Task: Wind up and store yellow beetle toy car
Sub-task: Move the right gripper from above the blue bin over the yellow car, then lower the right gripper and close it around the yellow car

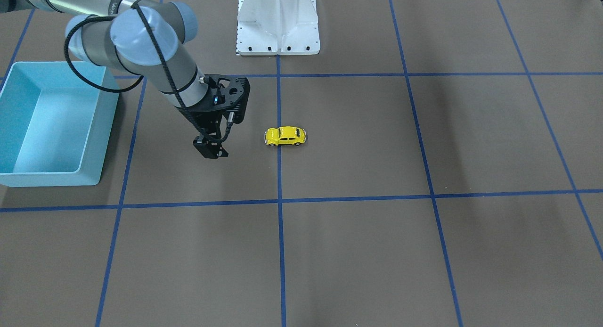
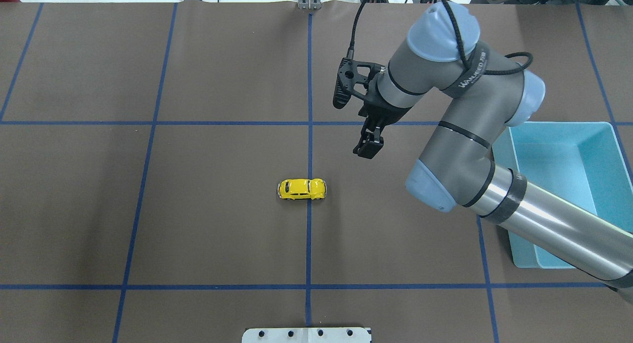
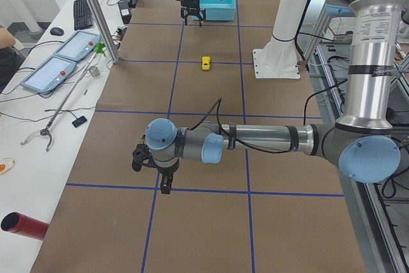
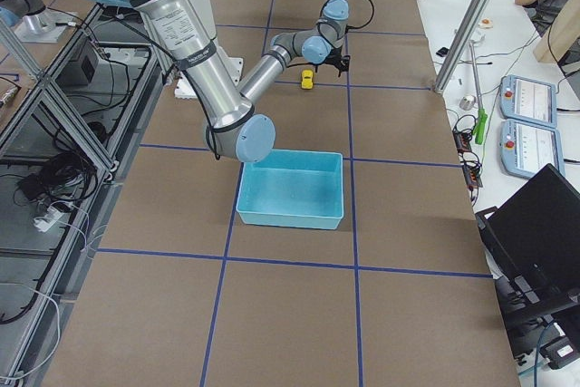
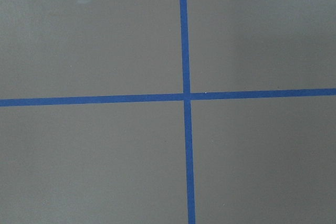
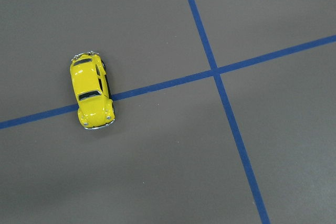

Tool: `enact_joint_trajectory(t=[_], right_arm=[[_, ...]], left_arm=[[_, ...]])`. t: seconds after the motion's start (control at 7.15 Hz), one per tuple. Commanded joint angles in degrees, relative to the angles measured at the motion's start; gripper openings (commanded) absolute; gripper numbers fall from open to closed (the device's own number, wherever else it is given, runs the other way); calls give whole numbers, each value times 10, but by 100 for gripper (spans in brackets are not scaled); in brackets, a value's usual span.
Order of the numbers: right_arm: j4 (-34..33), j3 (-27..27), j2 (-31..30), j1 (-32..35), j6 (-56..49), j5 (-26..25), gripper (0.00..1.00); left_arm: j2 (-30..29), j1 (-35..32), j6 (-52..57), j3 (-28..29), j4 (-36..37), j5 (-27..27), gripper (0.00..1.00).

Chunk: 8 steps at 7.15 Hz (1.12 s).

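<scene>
The yellow beetle toy car [image 1: 285, 135] [image 2: 301, 189] stands on its wheels on the brown mat, across a blue tape line near the table's middle. The right wrist view shows the car [image 6: 93, 91] from above at left of centre. My right gripper [image 1: 210, 149] [image 2: 368, 149] hangs above the mat, apart from the car, between it and the light blue bin [image 1: 47, 178] [image 2: 564, 130]; its fingers look open and hold nothing. My left gripper [image 3: 153, 174] hovers low over the mat at the table's other end; I cannot tell whether it is open or closed. The bin holds nothing.
The white robot base plate [image 1: 278, 25] [image 2: 306, 334] stands at the table's robot-side edge. Blue tape lines [image 5: 185, 97] cross the mat in a grid. Beside the table, a bench holds control pads [image 3: 61, 62] and a red cylinder [image 3: 22, 225].
</scene>
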Motion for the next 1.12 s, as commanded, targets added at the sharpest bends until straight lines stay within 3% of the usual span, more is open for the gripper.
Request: enact_joint_trajectory(t=[0.0, 0.28, 0.7, 0.98], right_arm=[[0, -101, 71, -62, -11, -61, 94], [-18, -140, 97, -126, -34, -148, 94], [-103, -95, 99, -134, -124, -156, 95], [-103, -97, 92, -143, -124, -163, 94]], left_arm=[[0, 0, 1, 2, 5, -1, 100], [0, -1, 1, -1, 15, -2, 100], [0, -9, 1, 0, 18, -1, 100], [0, -9, 0, 1, 18, 0, 100]])
